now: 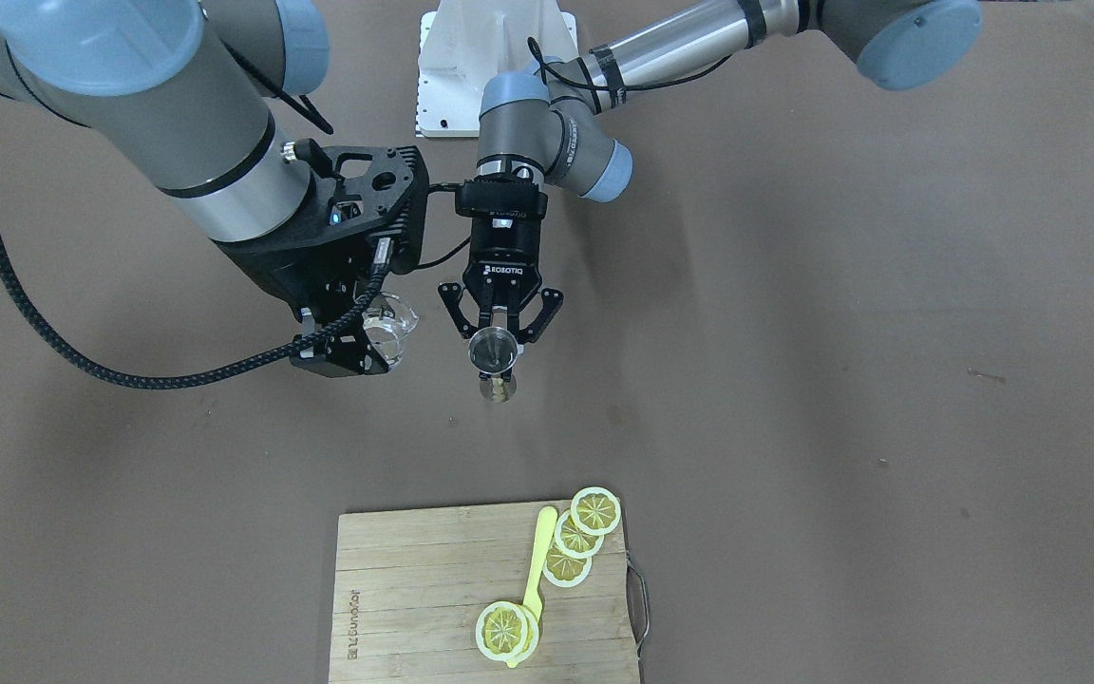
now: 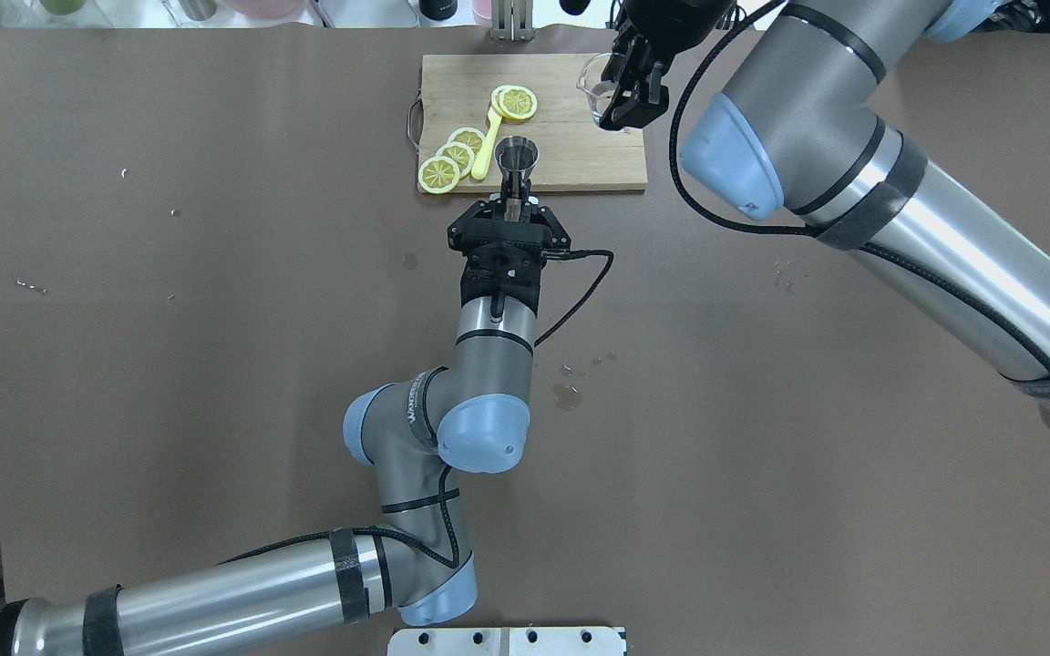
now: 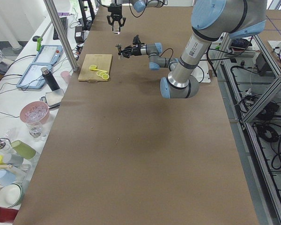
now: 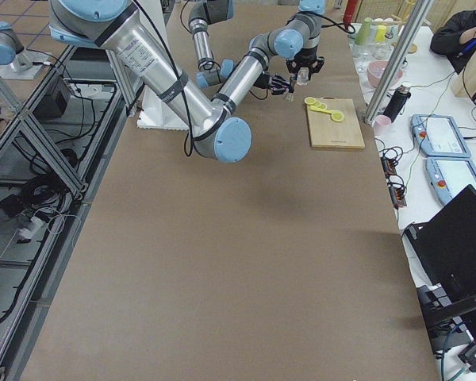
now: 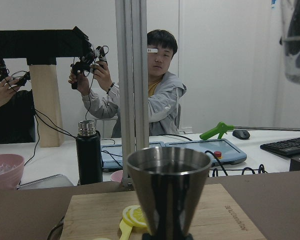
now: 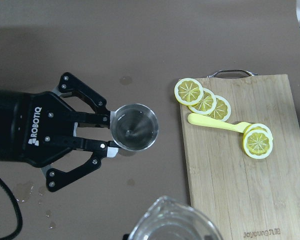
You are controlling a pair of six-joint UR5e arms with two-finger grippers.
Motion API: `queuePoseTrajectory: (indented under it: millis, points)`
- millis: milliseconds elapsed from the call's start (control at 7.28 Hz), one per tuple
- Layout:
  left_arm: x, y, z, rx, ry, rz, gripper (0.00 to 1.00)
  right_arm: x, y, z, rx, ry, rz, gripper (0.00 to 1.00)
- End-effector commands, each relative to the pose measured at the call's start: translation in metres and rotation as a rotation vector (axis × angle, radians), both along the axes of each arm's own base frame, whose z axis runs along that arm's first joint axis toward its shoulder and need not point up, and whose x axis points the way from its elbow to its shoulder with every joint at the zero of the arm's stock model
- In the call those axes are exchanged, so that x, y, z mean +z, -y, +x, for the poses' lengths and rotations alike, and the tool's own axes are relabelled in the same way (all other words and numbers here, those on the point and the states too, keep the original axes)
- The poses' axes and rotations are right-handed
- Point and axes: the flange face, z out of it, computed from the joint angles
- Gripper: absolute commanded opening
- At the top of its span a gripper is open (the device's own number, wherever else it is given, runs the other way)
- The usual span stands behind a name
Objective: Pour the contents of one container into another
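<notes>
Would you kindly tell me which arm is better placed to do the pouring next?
Right. Its gripper holds the drinking glass raised close beside the jigger, which the left gripper holds upright with its mouth open; tilting the glass should probably suffice.

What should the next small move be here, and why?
Probably shift the small clear drinking glass, held in the right jaws, sideways until its lip sits over the slim steel hourglass jigger. The left jaws hold the jigger upright, mouth open upward, but the glass hangs off to one side.
</notes>
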Motion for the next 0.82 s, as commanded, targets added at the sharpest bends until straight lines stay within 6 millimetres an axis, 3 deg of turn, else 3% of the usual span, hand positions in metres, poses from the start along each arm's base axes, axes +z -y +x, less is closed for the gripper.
queuePoseTrajectory:
  millis: [0,687]
  points:
    - [0.000,0.000,0.000,0.005,0.036,0.008,0.00,-0.007,-0.007,-0.013,-0.043,-0.055,0.023,0.00]
    - [-0.004,-0.001,-0.002,0.006,0.033,0.013,0.00,-0.029,0.009,-0.062,-0.101,-0.162,0.011,0.00]
